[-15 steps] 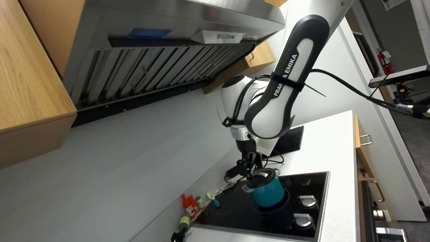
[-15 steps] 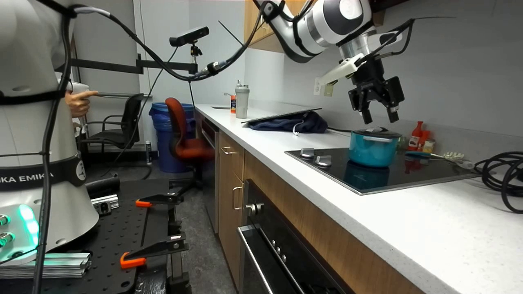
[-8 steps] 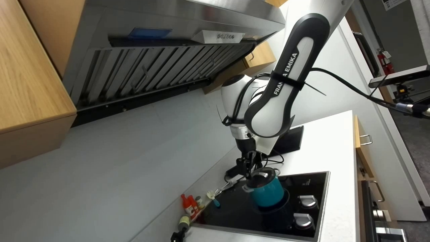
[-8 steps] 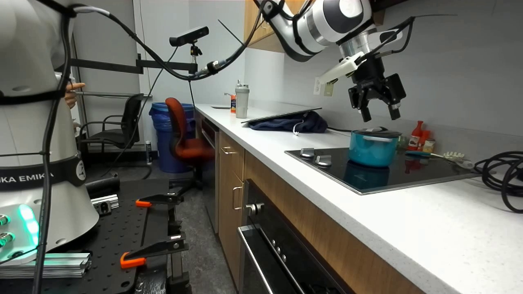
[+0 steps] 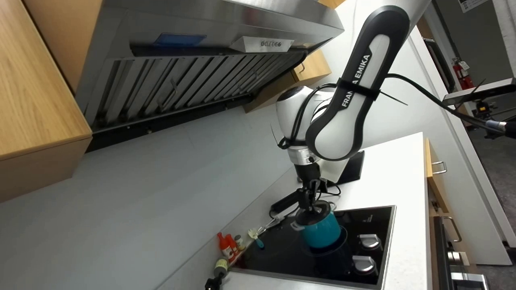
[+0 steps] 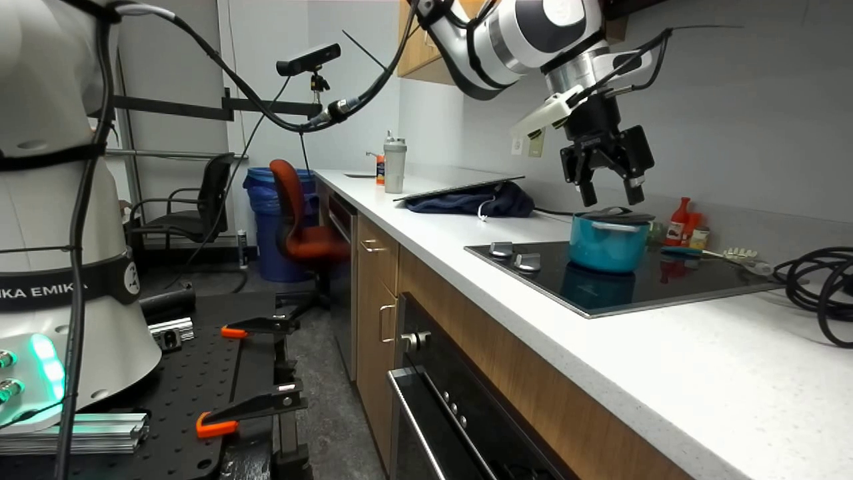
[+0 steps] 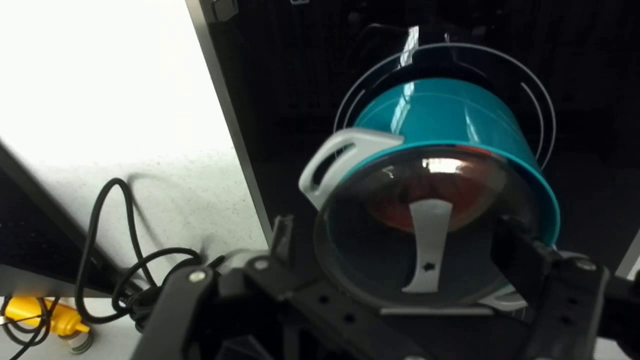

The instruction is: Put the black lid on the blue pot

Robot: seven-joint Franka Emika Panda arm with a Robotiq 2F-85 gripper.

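Note:
The blue pot (image 6: 608, 248), teal with pale side handles, stands upright on the stovetop in both exterior views. On its top rests the black lid (image 7: 367, 260), dark see-through glass with a light grey grip bar. In the wrist view the lid sits off-centre: one edge overhangs the rim, and a strip of the pot's inner wall shows at the right. Something reddish shows through or on the lid. My gripper (image 6: 611, 194) hangs above the lid, pointing down, its jaws wide apart and nothing between them. The wrist view has the grip bar lying between the open fingers.
The black stovetop (image 6: 673, 292) has silver knobs (image 6: 527, 262) at its front edge. Behind the pot stand red bottles (image 6: 677, 221), with a whisk (image 6: 726, 255) alongside. A black cable (image 6: 823, 280) lies coiled on the counter, and a range hood (image 5: 201, 78) hangs overhead.
The jaws have widened slightly. My gripper stayed at about the same height over the lid, shifting right in one exterior picture and left in another. Pot and lid stayed put.

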